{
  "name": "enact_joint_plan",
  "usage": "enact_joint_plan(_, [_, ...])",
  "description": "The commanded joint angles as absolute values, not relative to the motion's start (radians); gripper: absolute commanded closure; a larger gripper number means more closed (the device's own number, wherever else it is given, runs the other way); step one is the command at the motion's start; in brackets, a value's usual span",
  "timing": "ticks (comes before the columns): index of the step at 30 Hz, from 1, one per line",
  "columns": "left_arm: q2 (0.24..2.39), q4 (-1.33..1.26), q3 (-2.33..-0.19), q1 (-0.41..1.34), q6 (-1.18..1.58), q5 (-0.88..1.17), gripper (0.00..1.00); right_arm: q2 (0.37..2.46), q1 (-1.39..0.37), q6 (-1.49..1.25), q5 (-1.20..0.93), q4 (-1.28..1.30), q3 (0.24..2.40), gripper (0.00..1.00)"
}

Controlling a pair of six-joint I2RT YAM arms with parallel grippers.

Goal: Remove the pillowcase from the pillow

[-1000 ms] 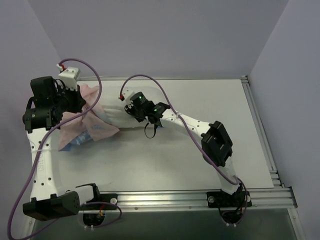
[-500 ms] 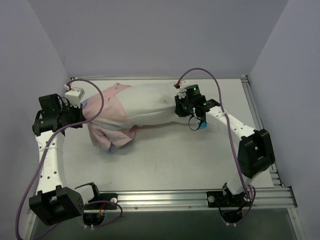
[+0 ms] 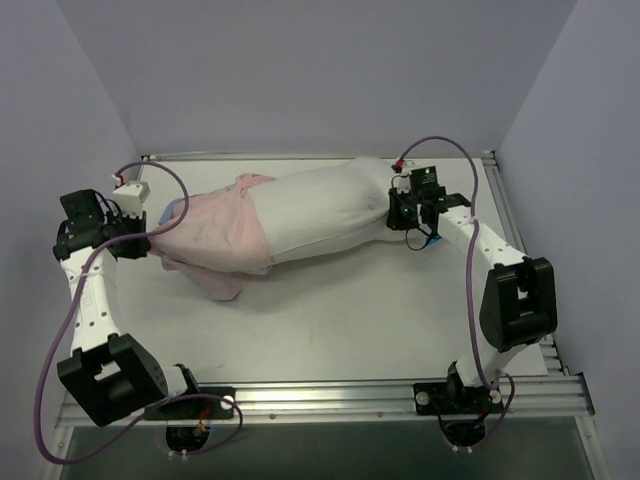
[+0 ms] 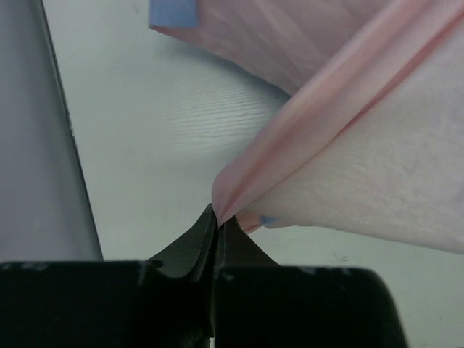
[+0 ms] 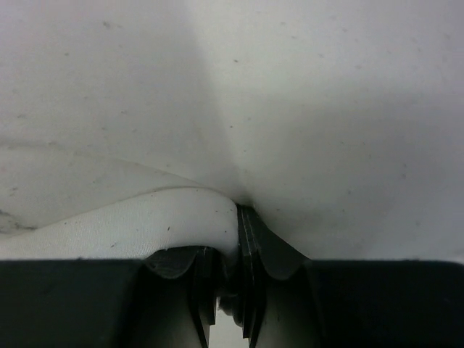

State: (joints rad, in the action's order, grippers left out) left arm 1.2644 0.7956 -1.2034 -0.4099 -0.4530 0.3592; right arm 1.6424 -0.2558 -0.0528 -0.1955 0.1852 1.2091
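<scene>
Pink pillowcase [image 3: 215, 238] pinched by left hand [image 4: 216, 220], pillow [image 3: 320, 210] by right hand [image 5: 239, 216]

1. From where I stand, no word, number or brand can be read in any view.
2. A small blue tag [image 3: 431, 240] shows at the right-hand end of the pillow [image 3: 320, 210]. It may carry print, but from above it is too small to tell.
3. On the pillowcase [image 4: 377, 167], the left wrist view shows a plain blue patch [image 4: 172, 12] at its upper edge and a tiny blue mark [image 4: 267, 220] near the pinched corner. Neither forms a letter.
</scene>
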Motion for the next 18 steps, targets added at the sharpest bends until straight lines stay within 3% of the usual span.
enact_joint_plan(1, [1.284, 0.557, -1.345, -0.574, -0.551, -0.044, 0.98, 1.631, -0.005, -0.029, 0.285, 0.356, 1.235, 1.00])
enact_joint_plan(6, [1.338, 0.523, -1.477, -0.675, -0.534, -0.112, 0.98, 1.617, 0.098, -0.043, 0.239, 0.342, 1.250, 1.00])
enact_joint_plan(10, [1.315, 0.540, -1.480, -0.696, -0.557, 0.018, 0.98, 1.615, 0.101, -0.052, 0.190, 0.336, 1.252, 1.00])
enact_joint_plan(14, [1.258, 0.552, -1.399, -0.644, -0.555, 0.161, 0.98, 1.612, 0.098, -0.080, 0.135, 0.331, 1.269, 1.00])
enact_joint_plan(18, [1.210, 0.534, -1.309, -0.496, -0.545, 0.173, 0.98, 1.588, 0.084, -0.133, 0.022, 0.276, 1.273, 1.00])
